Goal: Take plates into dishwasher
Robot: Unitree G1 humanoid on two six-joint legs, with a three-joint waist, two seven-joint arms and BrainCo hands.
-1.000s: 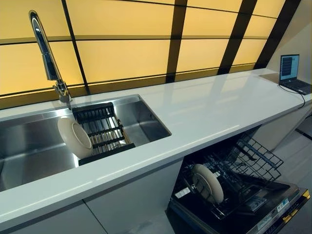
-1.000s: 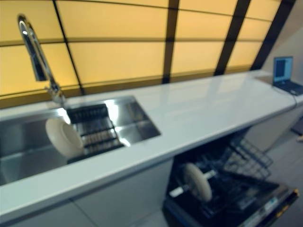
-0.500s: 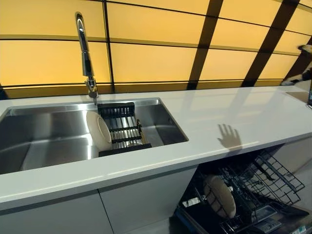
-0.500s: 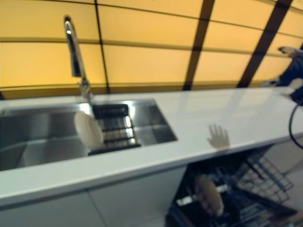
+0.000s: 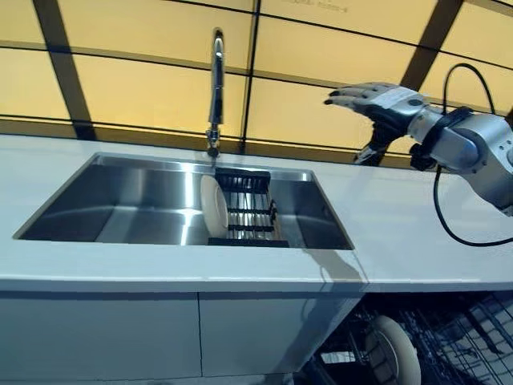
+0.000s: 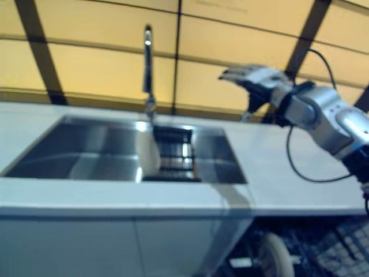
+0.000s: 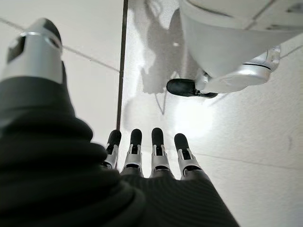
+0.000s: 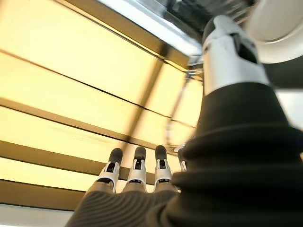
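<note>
One plate [image 5: 398,353] already stands in the dishwasher rack [image 5: 473,341], low at the right. Another plate [image 5: 213,207] waits upright in the sink [image 5: 144,200] on its drying rack [image 5: 250,210]. My right hand [image 5: 370,96] hovers spread and empty above the counter [image 5: 417,233]. Only the wrist view shows my left hand [image 7: 151,151], relaxed over the floor.

Surface [image 5: 417,241]: white, level, runs along the amber-panelled wall | Sink [image 5: 144,208]: steel basin set into the surface | Tap [image 5: 215,88]: upright at the sink's rear edge | Rack [image 5: 250,215]: dark, lying in the sink's right part | Plate [image 5: 213,207]: white, on edge, at the rack's left end
</note>
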